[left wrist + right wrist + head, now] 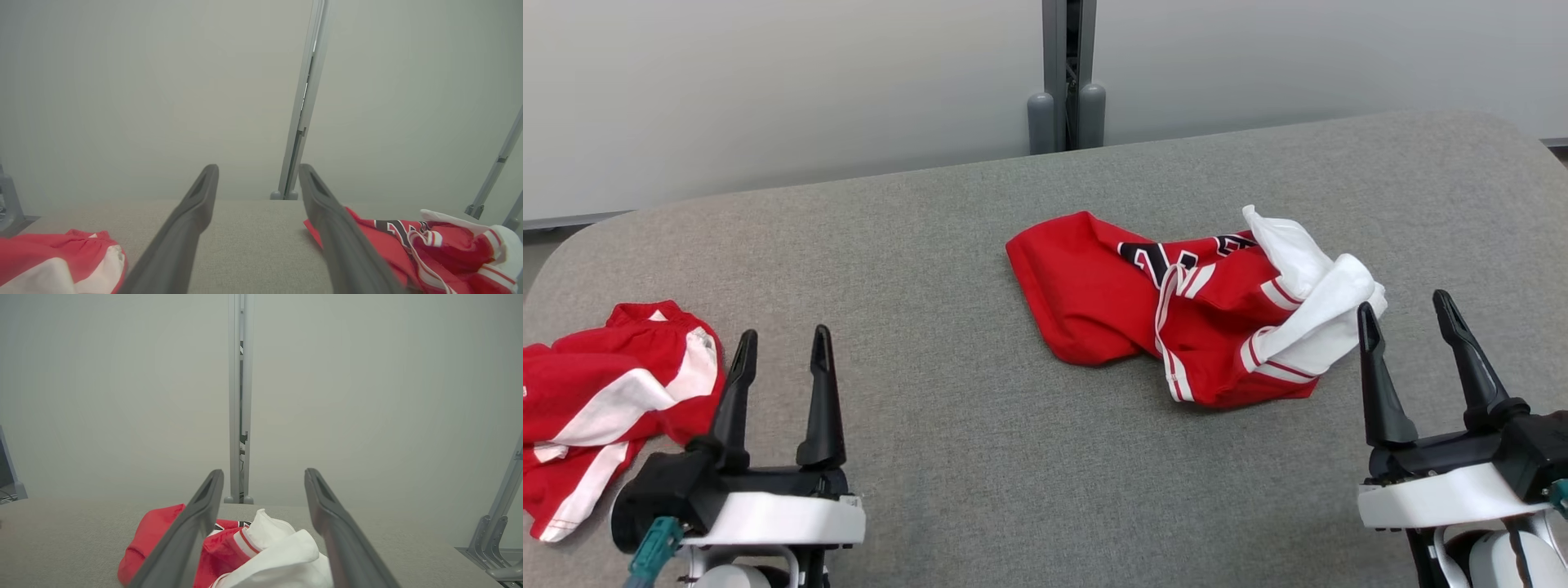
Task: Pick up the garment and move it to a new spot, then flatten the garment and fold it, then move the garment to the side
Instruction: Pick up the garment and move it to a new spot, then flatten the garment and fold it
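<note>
The garment [1143, 310] is found crumpled, its lettering partly hidden by folds. The right gripper [1403, 300], just beside it, and left gripper [785, 331], well apart, are held with fingers [1378, 384] spread, empty.

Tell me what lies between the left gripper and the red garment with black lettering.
Nothing: in the head view, a bare stretch of grey table separates the left gripper from the red garment; the left wrist view agrees.

Garment [1176, 318]: red, thin white striped trim, one plain white section, black lettering outlined in white. Second garment [596, 400]: red with broad white bands. Table [947, 269]: grey, flecked weave.
</note>
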Controlling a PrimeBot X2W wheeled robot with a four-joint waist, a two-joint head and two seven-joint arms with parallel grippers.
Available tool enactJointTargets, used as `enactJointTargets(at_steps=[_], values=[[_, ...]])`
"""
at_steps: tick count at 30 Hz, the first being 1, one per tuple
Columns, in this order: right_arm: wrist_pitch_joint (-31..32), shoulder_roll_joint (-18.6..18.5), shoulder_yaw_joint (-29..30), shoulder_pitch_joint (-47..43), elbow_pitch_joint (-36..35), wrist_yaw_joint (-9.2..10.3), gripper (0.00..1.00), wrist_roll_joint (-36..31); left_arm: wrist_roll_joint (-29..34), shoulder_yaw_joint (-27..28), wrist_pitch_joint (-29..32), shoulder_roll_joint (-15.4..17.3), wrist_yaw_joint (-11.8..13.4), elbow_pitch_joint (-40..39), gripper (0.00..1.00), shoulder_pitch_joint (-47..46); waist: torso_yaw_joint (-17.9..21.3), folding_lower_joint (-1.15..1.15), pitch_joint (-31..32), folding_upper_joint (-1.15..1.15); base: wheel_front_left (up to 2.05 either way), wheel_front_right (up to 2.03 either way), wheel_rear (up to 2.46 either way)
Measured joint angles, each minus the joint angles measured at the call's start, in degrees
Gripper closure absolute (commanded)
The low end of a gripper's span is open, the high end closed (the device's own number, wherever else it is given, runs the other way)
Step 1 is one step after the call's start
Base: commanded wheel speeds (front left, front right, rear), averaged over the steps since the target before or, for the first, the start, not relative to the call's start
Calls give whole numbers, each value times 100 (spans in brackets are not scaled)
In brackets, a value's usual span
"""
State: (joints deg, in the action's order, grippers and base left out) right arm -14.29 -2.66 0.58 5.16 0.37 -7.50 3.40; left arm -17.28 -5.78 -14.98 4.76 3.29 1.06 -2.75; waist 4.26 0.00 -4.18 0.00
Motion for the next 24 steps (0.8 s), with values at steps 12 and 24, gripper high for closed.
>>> enactJointTargets(at_steps=[12, 24], values=[[-31, 0, -111, -88, 223, 0, 0, 10, 222, 584, 0, -191, -265, 170, 0, 268, -61, 0, 124, 0, 0, 0, 0], [-37, 0, -267, -63, 233, 0, 0, 9, 47, 205, 0, -193, -341, 385, 0, 226, 19, 0, 27, 0, 0, 0, 0]])
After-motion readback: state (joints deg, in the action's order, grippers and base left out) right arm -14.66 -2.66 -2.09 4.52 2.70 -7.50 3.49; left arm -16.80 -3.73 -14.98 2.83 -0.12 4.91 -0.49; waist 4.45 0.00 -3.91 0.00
